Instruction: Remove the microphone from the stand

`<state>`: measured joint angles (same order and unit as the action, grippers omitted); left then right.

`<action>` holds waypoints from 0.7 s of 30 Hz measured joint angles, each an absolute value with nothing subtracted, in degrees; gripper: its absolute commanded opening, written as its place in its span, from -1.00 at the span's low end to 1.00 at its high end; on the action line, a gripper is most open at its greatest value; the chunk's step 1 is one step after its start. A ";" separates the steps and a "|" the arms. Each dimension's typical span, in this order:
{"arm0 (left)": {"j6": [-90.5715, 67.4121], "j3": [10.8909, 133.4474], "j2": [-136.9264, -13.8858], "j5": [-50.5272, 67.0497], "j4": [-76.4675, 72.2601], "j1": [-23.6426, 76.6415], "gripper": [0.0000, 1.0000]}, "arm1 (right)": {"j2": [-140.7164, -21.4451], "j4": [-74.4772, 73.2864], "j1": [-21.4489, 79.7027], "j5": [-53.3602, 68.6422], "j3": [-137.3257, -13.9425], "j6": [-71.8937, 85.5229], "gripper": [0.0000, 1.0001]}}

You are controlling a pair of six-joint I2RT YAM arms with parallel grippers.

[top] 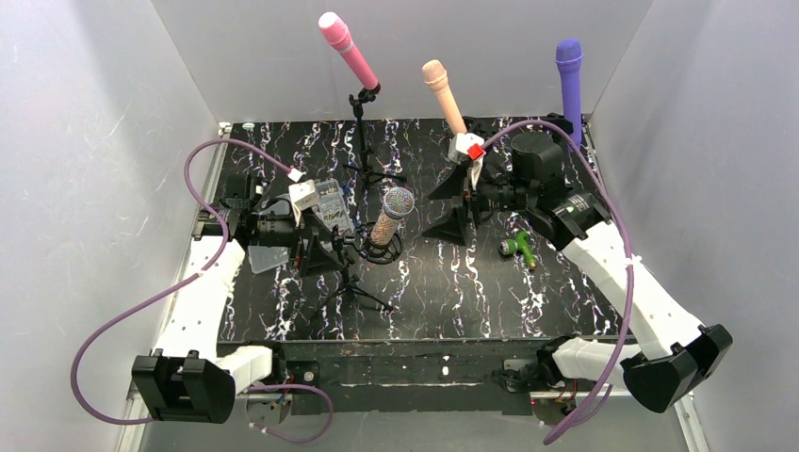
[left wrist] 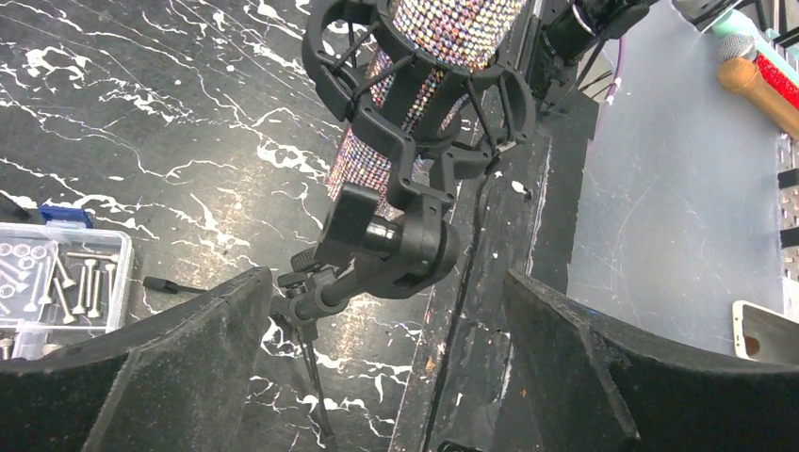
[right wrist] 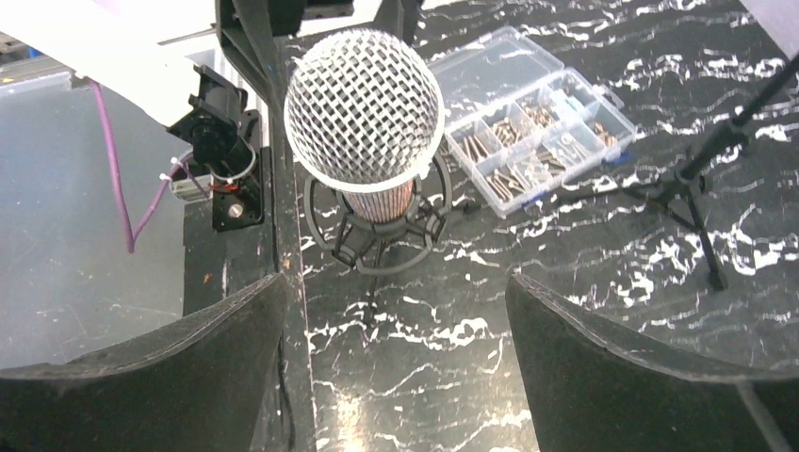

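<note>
I'm seeing bare table (top: 452,301) lying open across the lower centre of the top view, and a free gap showing between the mic (top: 394,215) and the right gripper (top: 441,202). The left is crowding up: the screw box (top: 325,200) is sitting just behind the left gripper (top: 330,250), the stand (top: 356,290) is spreading its legs below, and the pink mic's tripod (top: 367,169) is blocking upper centre.

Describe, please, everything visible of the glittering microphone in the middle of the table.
The microphone has a round silver mesh head and a body covered in small sparkling stones. It stands tilted, head up, in the black shock mount of a small tripod stand near the middle of the table. Only the mount's ring and elastic cords touch it.
</note>
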<state>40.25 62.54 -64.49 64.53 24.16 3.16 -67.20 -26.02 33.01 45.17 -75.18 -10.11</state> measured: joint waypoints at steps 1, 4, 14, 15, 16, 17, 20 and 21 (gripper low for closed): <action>39.66 62.54 -64.49 64.51 23.53 3.16 0.77 | -67.53 -24.62 33.36 45.39 -75.05 -9.76 0.89; 37.39 62.54 -64.49 64.27 21.63 3.16 0.71 | -68.20 -19.18 34.52 46.15 -73.21 -8.05 0.87; 32.29 61.82 -64.49 62.43 19.09 3.81 0.60 | -73.41 1.83 37.10 48.34 -64.38 2.42 0.81; 31.86 61.71 -64.49 62.22 18.94 4.01 0.58 | -73.47 3.29 37.30 48.49 -63.88 3.01 0.80; 31.64 61.65 -64.49 62.04 18.83 4.21 0.55 | -73.49 4.40 37.50 48.64 -63.51 3.51 0.80; 31.31 61.60 -64.49 61.89 18.70 4.45 0.53 | -73.47 6.11 37.67 48.86 -62.98 4.08 0.79; 30.57 61.58 -64.51 61.49 18.44 5.02 0.47 | -73.47 10.39 38.02 49.74 -61.56 5.30 0.77; 30.28 61.58 -64.51 61.28 18.31 5.15 0.46 | -73.47 11.86 38.09 50.00 -60.97 5.80 0.77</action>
<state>30.28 61.58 -64.51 61.28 18.31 5.15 -73.47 11.86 38.09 50.00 -60.97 5.80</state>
